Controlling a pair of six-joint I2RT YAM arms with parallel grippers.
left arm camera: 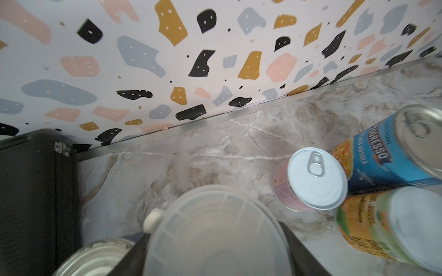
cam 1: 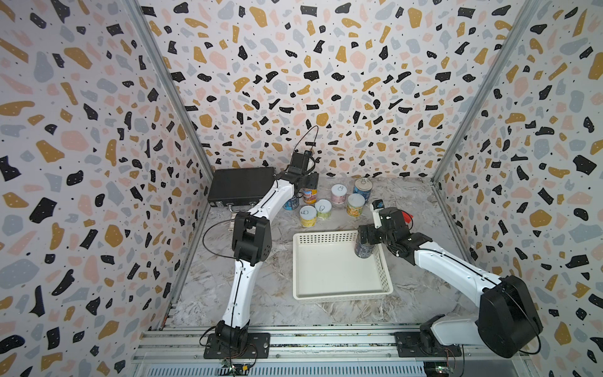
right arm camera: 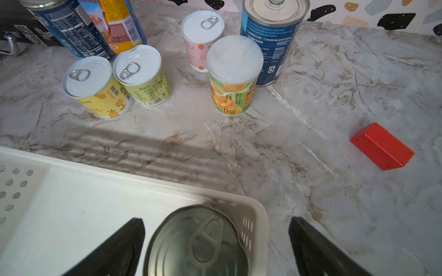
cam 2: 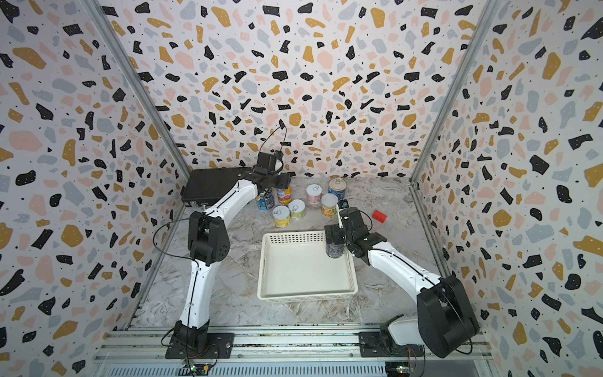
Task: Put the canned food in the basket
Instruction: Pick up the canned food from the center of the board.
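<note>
The basket (cam 1: 341, 294) sits mid-table. The right gripper (cam 1: 364, 240) is released, jaws spread around the navy can (cam 1: 364, 250) standing in the basket's far corner, and should rise straight up to avoid tipping it. The left gripper (cam 1: 308, 186) is clenched on the orange-yellow can (cam 1: 309, 196) at the back; lift it vertically, clear of the blue can (cam 1: 291, 203) just beside it.

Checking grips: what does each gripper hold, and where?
Left gripper clamps the orange can by its sides. Right gripper: open around the navy can, holding nothing.
</note>
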